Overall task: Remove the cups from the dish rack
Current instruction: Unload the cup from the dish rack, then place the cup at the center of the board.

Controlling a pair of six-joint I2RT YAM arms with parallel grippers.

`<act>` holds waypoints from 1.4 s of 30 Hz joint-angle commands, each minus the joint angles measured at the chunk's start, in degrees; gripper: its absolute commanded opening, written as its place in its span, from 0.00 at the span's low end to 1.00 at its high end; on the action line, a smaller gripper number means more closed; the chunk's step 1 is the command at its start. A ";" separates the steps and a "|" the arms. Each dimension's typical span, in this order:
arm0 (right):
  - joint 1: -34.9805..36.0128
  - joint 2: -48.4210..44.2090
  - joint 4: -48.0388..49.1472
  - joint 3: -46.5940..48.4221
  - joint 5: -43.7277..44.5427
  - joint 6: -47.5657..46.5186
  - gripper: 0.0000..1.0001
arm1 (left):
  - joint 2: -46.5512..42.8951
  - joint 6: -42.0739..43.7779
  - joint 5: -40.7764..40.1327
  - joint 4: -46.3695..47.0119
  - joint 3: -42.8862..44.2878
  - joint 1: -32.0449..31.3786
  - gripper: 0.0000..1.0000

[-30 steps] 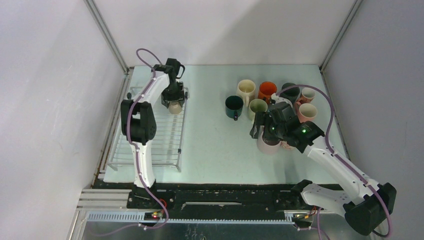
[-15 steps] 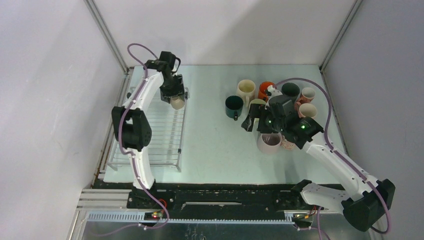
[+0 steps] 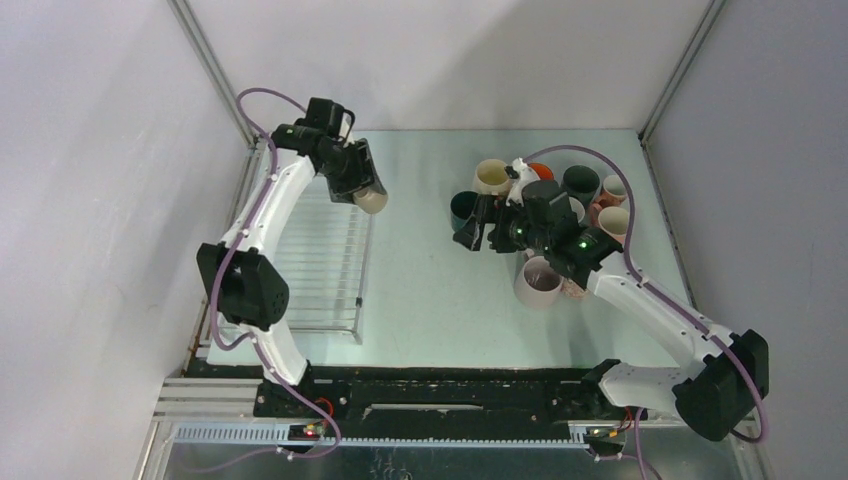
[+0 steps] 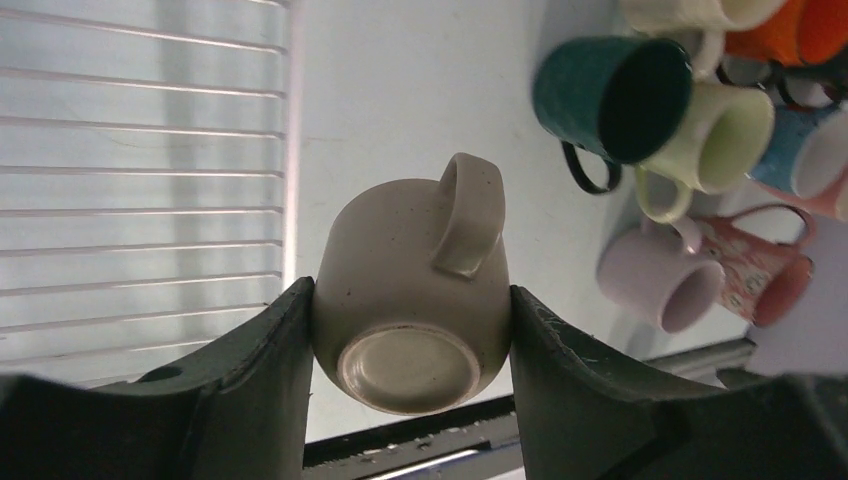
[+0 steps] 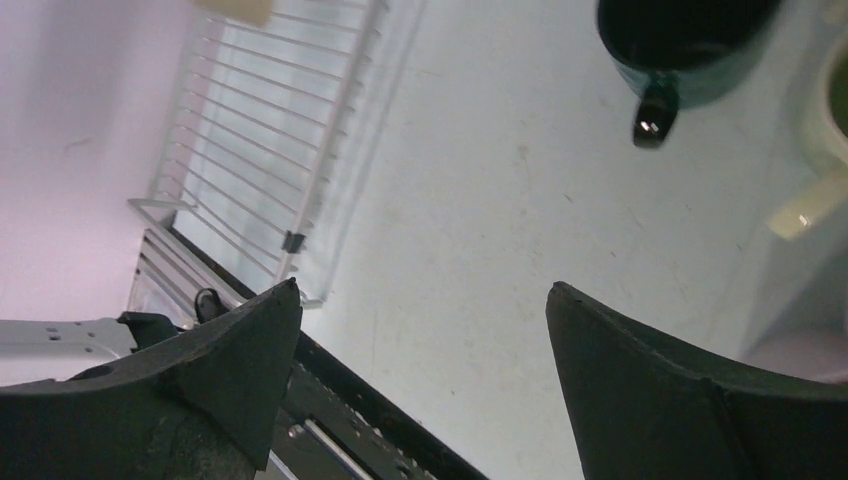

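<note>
My left gripper (image 3: 364,188) is shut on a beige cup (image 3: 373,200), held in the air just past the right rim of the silver wire dish rack (image 3: 300,270). In the left wrist view the cup (image 4: 410,300) hangs base toward the camera, handle up, both fingers (image 4: 265,350) pressed on its sides, the rack (image 4: 140,170) to its left. Several cups stand grouped at the right: cream (image 3: 492,176), orange (image 3: 541,171), dark green (image 3: 581,182), pink (image 3: 614,222), lilac-white (image 3: 540,282). My right gripper (image 3: 478,232) hovers open over the dark teal cup (image 3: 462,208), nothing between its fingers (image 5: 422,288).
Metal frame posts (image 3: 215,75) and white walls close the table on three sides. The black base rail (image 3: 440,390) runs along the near edge. In the right wrist view the teal cup (image 5: 680,40) is at the top, the rack (image 5: 260,130) at the left.
The left arm has lifted the beige cup off the rack's far corner and swung it right past the rim. The right gripper has drawn back up and left from the lilac-white cup.
</note>
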 commanded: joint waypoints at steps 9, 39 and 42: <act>0.96 5.56 21.88 0.63 -9.49 1.18 0.94 | -10.32 -12.36 15.29 12.34 -8.25 -8.44 0.00; -3.54 6.82 41.93 -4.15 -21.47 12.16 0.62 | -17.81 -30.72 31.24 39.66 -23.82 -14.23 0.00; -3.29 7.28 43.19 -4.18 -22.73 13.45 0.56 | -18.78 -33.20 32.47 43.71 -26.42 -14.23 0.00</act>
